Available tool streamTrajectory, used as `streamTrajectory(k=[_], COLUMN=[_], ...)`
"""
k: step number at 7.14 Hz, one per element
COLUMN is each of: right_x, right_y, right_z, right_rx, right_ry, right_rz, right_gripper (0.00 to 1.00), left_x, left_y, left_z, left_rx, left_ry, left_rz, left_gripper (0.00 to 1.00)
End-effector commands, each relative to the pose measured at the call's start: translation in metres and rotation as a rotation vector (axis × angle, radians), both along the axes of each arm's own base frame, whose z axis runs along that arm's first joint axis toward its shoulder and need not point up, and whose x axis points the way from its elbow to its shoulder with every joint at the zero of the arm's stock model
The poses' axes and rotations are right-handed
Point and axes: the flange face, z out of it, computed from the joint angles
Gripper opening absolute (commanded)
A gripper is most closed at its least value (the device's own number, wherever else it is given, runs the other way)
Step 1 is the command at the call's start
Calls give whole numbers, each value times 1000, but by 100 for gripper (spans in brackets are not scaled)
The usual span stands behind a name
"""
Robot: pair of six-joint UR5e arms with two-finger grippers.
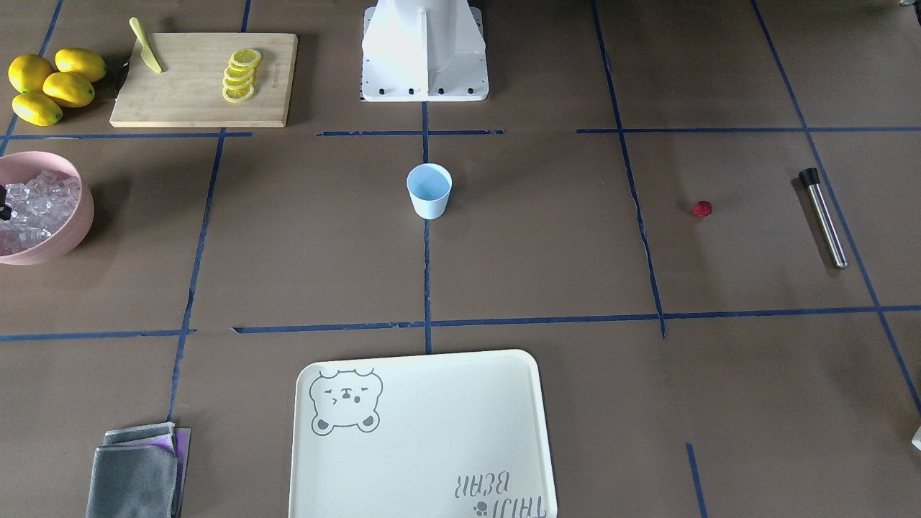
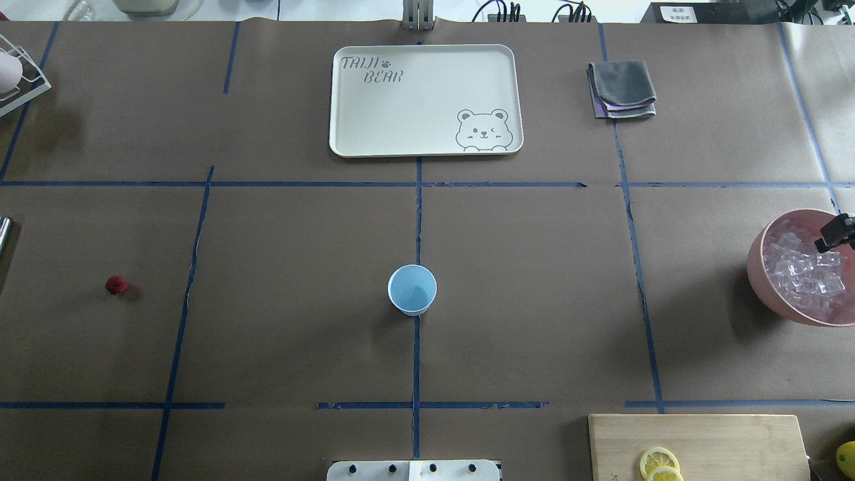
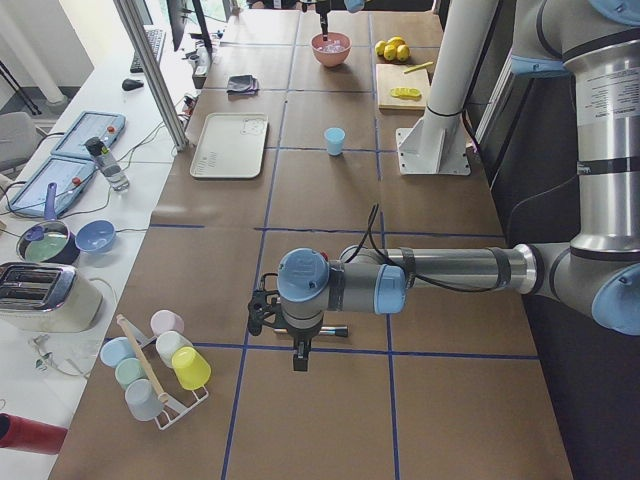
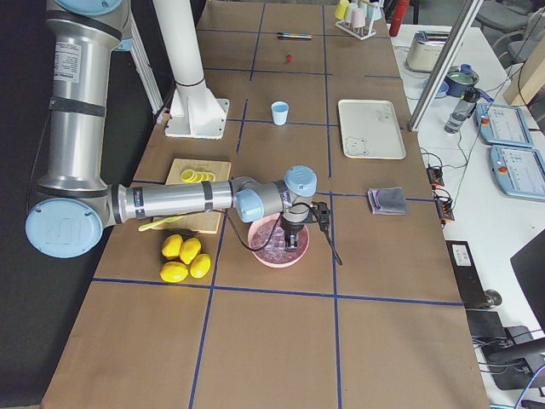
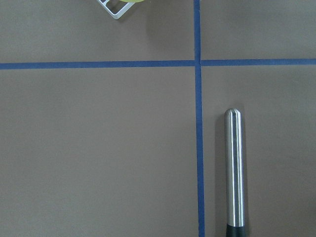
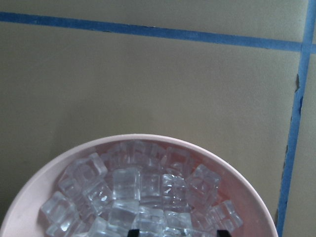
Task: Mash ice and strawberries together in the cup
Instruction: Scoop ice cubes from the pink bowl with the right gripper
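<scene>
The pale-blue cup (image 1: 429, 191) (image 2: 412, 289) stands upright at the table's middle, and nothing shows inside it. One small dark-red strawberry (image 1: 702, 208) (image 2: 117, 285) lies alone on the robot's left side. The ice (image 6: 138, 192) (image 2: 801, 274) fills a pink bowl (image 1: 79, 216) on the robot's right. My right gripper (image 6: 177, 233) (image 2: 838, 230) hangs open just above the ice, its two dark fingertips (image 6: 132, 232) apart. My left gripper (image 3: 300, 355) hovers over a steel muddler (image 5: 233, 173) (image 1: 824, 216); I cannot tell whether it is open or shut.
Whole lemons (image 1: 50, 85) sit beside a wooden board (image 1: 194, 101) with lemon slices (image 1: 240, 75) and a knife (image 1: 146, 47). A cream tray (image 2: 401, 120) and a folded grey cloth (image 2: 622, 88) lie at the far side. A rack of cups (image 3: 160, 365) stands at the left end.
</scene>
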Motion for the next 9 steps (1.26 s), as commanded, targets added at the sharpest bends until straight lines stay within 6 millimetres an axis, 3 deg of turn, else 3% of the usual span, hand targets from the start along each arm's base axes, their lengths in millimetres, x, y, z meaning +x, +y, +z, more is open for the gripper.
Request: streamTrajectory(k=[1, 9], right_x=[-7, -9], right_y=[3, 5], right_z=[1, 13], right_rx=[-3, -21], right_ry=[4, 14], right_rz=[-16, -25], right_gripper=[60, 58], left_x=[0, -1], left_y=[0, 0], left_z=[-2, -7], left_rx=[3, 12], left_ry=[0, -1], left_rz=[0, -3], left_gripper=[100, 100])
